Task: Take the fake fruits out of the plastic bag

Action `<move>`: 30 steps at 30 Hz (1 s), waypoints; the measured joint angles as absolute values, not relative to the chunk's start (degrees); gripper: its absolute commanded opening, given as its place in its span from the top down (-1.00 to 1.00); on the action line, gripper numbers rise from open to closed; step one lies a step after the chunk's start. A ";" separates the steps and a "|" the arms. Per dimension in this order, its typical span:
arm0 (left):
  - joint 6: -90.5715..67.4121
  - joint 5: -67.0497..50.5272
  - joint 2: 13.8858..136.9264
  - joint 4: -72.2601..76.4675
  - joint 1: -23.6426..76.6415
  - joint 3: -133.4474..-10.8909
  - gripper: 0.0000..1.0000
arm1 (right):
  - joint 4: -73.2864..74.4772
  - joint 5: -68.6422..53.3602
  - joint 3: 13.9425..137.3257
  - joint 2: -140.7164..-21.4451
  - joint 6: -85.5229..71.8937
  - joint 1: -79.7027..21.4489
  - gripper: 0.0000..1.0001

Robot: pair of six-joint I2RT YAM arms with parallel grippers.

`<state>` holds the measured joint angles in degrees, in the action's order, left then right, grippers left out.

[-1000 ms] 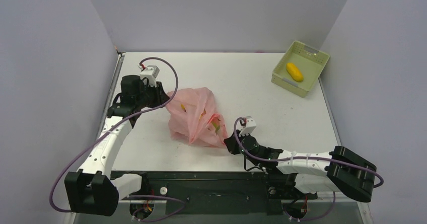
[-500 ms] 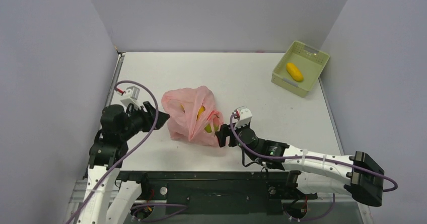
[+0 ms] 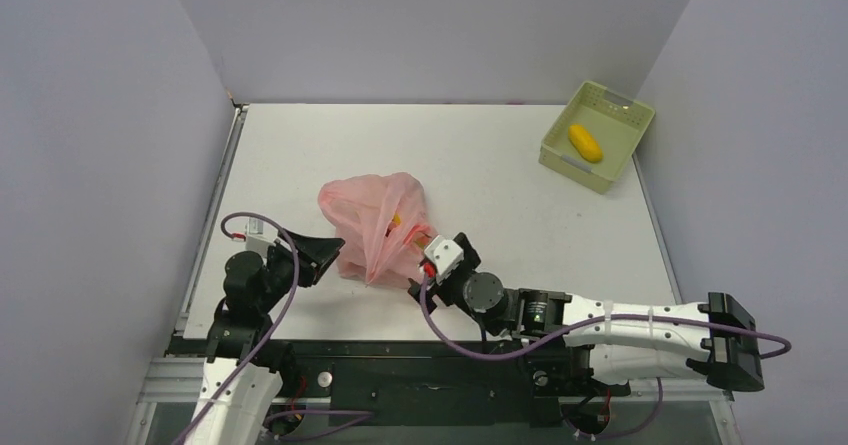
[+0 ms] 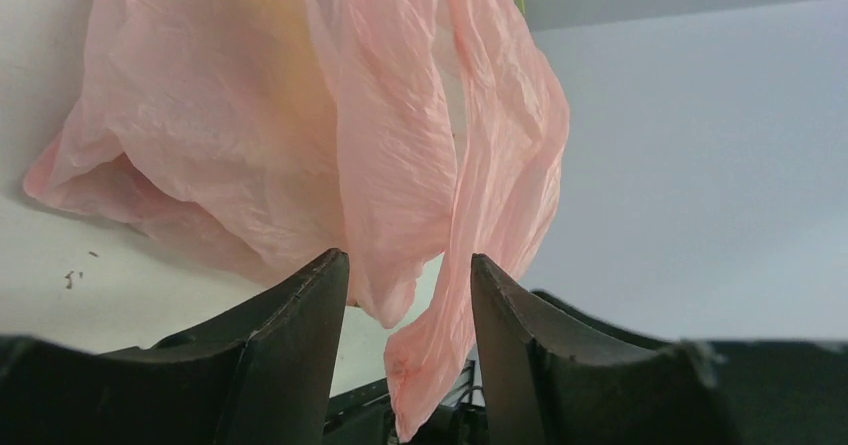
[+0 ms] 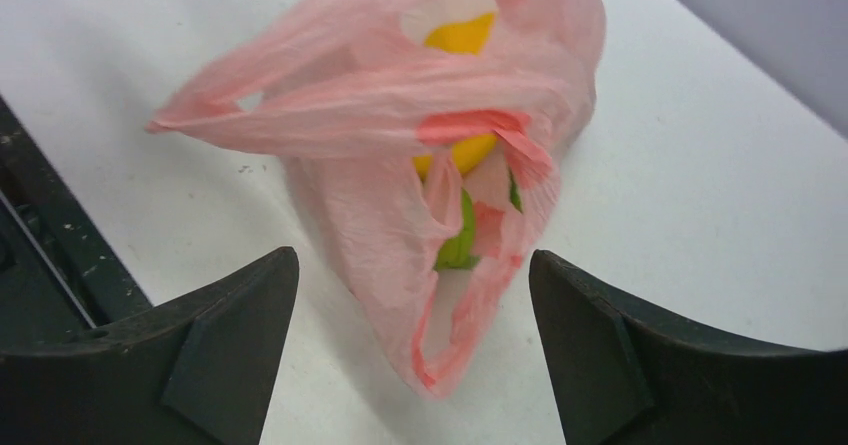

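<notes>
The pink plastic bag (image 3: pixel 372 227) lies crumpled on the table's near middle. Through its mouth the right wrist view shows fake fruits: a yellow one (image 5: pixel 462 35) and a green one (image 5: pixel 457 246). My left gripper (image 3: pixel 333 249) sits at the bag's near-left side, open; a hanging strip of bag (image 4: pixel 440 335) lies beyond its fingertips (image 4: pixel 300 335). At the bag's near-right corner my right gripper (image 3: pixel 420 263) stands wide open, with a handle loop (image 5: pixel 455 340) lying below and beyond its fingers, unpinched. Another yellow-orange fruit (image 3: pixel 585 143) lies in the basket.
A pale green slotted basket (image 3: pixel 620 115) stands at the far right corner. Grey walls close in the table on the left, back and right. The black rail (image 3: pixel 420 355) with the arm bases runs along the near edge.
My left arm has swung back from the bag's far-left to its near-left side. The right gripper has opened wide and risen at the bag, which shifted slightly.
</notes>
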<state>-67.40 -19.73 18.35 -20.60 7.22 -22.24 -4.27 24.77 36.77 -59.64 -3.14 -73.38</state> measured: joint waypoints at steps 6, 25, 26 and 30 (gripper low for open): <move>-73.25 -19.09 24.60 -14.39 7.51 -20.67 0.11 | -10.35 29.82 43.11 -69.49 7.99 -83.15 -0.70; -69.56 -19.18 21.10 -20.18 8.49 -23.14 -0.11 | -27.27 55.20 55.40 -91.66 28.93 -87.53 1.00; -69.45 -19.49 22.11 -19.31 9.04 -23.14 -0.12 | -24.25 51.07 55.29 -88.38 25.87 -86.08 1.00; -68.84 -17.50 28.25 -17.21 13.74 -23.31 -0.18 | -16.97 33.30 55.33 -76.86 13.89 -75.88 1.00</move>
